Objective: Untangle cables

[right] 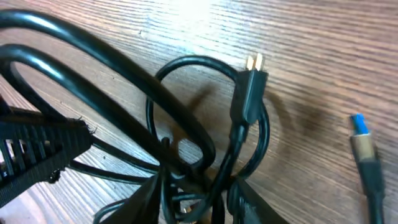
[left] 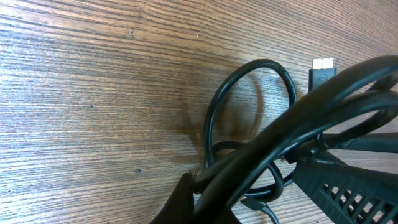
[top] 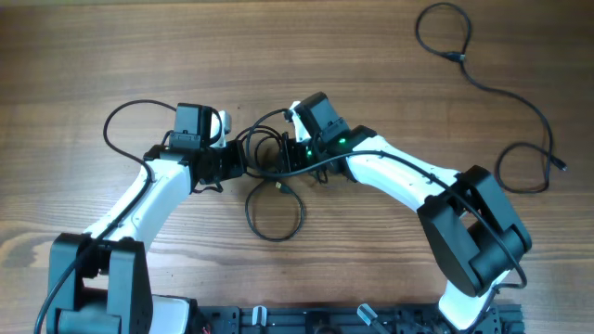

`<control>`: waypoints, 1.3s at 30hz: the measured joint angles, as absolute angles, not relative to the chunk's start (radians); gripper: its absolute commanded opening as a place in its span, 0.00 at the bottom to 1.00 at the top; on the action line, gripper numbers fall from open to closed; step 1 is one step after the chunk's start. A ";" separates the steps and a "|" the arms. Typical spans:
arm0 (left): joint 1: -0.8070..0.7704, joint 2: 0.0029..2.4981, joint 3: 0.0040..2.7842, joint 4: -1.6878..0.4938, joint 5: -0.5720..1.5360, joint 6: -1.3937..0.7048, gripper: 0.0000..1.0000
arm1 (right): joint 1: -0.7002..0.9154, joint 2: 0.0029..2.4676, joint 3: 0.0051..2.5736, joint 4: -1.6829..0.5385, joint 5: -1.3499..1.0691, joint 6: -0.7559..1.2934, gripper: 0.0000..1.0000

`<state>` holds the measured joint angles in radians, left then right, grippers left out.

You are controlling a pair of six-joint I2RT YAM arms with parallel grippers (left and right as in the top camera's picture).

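Cables (top: 266, 154) bunched at table (top: 93, 56) middle

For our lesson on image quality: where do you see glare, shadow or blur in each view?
Overhead: even light, cables sharp. Left wrist: nearest cables soft, shadow on the table inside the loop. Right wrist: glare whitens the table at top; cables at left blurred.

Left arm (top: 139, 199): reaches from its base at my bottom-left up and inward, wrist bent toward centre.
Right arm (top: 399, 176): mirrors it from the bottom-right base, wrist turned toward centre.
Left gripper (top: 232, 164): held low, fingers (left: 181, 200) apart; I can't tell whether it grips.
Right gripper (top: 278, 158): just beside the left one, fingers (right: 37, 149) apart; grip equally unclear.
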<state>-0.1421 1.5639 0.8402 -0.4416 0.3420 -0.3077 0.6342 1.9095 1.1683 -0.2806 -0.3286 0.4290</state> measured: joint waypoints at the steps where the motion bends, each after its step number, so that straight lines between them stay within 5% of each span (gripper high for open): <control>1: -0.142 1.564 0.840 -0.442 0.342 -0.308 0.04 | 0.630 1.909 1.174 -0.301 -0.326 0.414 0.55; 8: -0.142 1.564 0.840 -0.442 0.342 -0.308 0.04 | 0.610 1.810 1.234 -0.355 -0.306 0.296 0.63; 11: -0.142 1.564 0.840 -0.442 0.342 -0.308 0.04 | 0.632 1.806 1.237 -0.372 -0.306 0.281 0.55; 22: -0.142 1.564 0.840 -0.442 0.342 -0.308 0.04 | 0.744 1.826 1.237 -0.374 -0.223 0.255 0.51; 27: -0.142 1.564 0.840 -0.442 0.342 -0.308 0.04 | 0.744 1.892 1.237 -0.379 -0.212 0.255 0.39; 39: -0.142 1.564 0.840 -0.442 0.342 -0.308 0.04 | 0.744 1.921 1.188 -0.316 -0.212 0.254 0.39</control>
